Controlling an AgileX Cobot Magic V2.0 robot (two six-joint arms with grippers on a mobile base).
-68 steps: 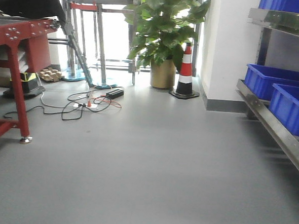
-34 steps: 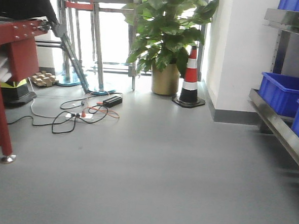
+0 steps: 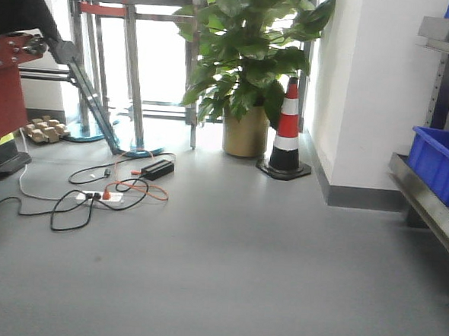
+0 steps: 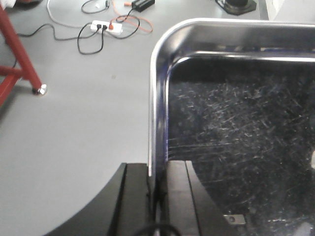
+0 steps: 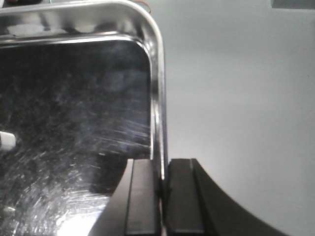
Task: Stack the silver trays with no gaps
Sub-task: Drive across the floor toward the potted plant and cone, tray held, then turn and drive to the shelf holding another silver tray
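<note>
A silver tray (image 4: 231,98) with a scratched dark bottom and a rolled rim fills the left wrist view, held above the grey floor. My left gripper (image 4: 158,169) is shut on its left rim, one finger inside the pan and one outside. In the right wrist view the same kind of silver tray (image 5: 74,108) shows its right side, and my right gripper (image 5: 163,167) is shut on that right rim. The front view shows neither tray nor gripper.
Ahead lie the grey floor, a potted plant (image 3: 249,70), a striped traffic cone (image 3: 287,130), loose cables with a power strip (image 3: 105,191) and a red metal frame (image 3: 4,86) at the left. A steel shelf rack with a blue bin (image 3: 442,162) stands at the right.
The front view has moved closer: the red frame slid off to the left, the blue bins shifted toward the right edge, and plant and cone look larger.
</note>
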